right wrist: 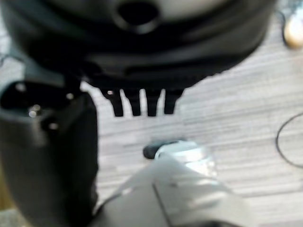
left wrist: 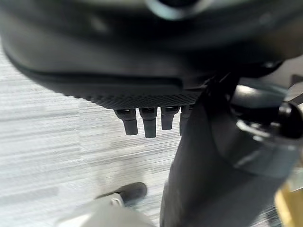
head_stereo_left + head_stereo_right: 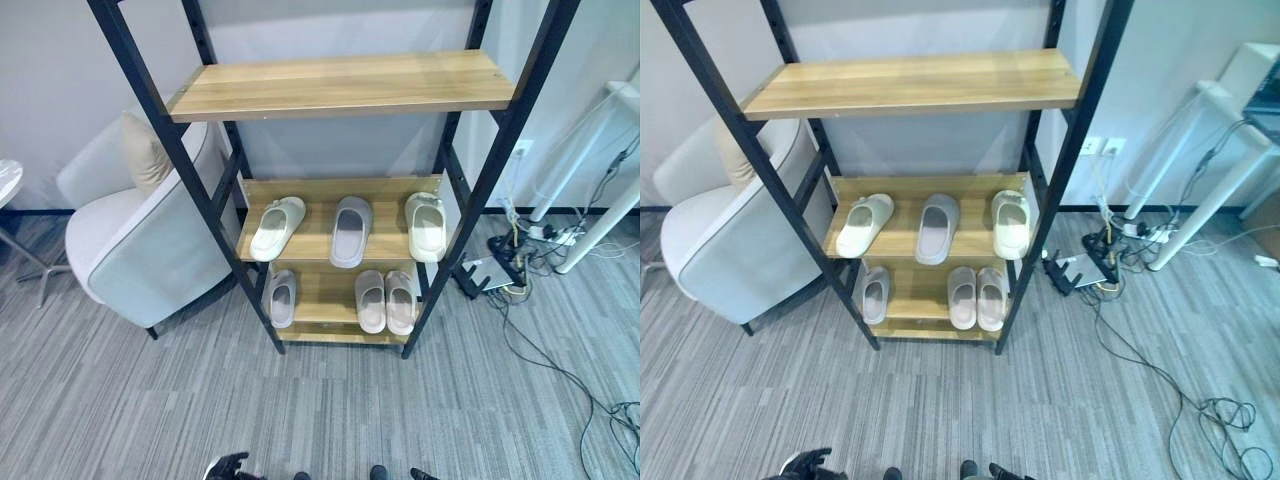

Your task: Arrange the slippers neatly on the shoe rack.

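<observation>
Both hands [image 2: 147, 120] [image 1: 142, 101] empty; 6 pale slippers [image 3: 350, 230] on rack [image 3: 340, 85].

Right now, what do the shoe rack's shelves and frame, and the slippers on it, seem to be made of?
Shoe rack shelves: light wood or wood-look laminate, with visible grain streaks and a matte surface. Frame: probably black painted metal, in thin straight bars. Slippers, such as the cream one and the grey one: likely moulded foam or rubber, one-piece, smooth, rounded and seamless.
</observation>
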